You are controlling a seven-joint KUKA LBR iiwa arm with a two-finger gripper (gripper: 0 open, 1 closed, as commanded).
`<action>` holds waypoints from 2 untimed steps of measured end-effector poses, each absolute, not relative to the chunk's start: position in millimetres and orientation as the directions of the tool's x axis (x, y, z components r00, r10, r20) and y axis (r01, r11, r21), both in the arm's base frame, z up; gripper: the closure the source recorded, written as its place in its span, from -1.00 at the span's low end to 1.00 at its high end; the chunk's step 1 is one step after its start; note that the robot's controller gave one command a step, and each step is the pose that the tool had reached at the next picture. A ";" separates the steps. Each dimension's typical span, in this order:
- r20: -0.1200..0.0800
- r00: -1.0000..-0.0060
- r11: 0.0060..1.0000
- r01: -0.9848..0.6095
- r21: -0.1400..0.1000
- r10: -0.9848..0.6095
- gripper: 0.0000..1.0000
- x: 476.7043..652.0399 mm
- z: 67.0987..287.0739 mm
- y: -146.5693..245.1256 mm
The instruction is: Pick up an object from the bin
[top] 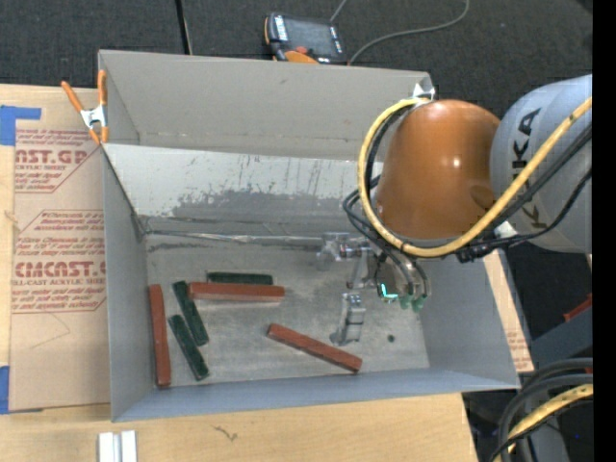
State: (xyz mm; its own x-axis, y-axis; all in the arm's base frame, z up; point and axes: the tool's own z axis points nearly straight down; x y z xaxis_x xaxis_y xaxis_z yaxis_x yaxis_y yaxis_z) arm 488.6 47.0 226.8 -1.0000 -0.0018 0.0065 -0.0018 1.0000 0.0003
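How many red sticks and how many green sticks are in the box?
Red sticks: 3
Green sticks: 3
Total: 6

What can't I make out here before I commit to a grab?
- Right side of the bin floor: hidden under the orange wrist cover and arm.
- Height of the gripper: from above, cannot tell whether it touches the red-brown stick beside it.
- Dark speck right of it: too small to identify.
- Dark green stick at the back: whether it overlaps the second red-brown stick is unclear.
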 end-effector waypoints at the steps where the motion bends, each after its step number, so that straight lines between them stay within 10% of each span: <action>1: -0.007 -0.829 0.829 -0.559 -0.003 -0.559 -1.00 489.0 69.4 54.0; 2: -0.002 -0.830 0.830 -0.557 0.001 -0.557 1.00 487.3 70.1 54.1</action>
State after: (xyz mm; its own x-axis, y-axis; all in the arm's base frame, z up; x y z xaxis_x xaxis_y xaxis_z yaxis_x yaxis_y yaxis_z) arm 487.3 54.1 70.1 -0.8302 -0.5575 -0.0021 -0.5575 0.8302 0.0007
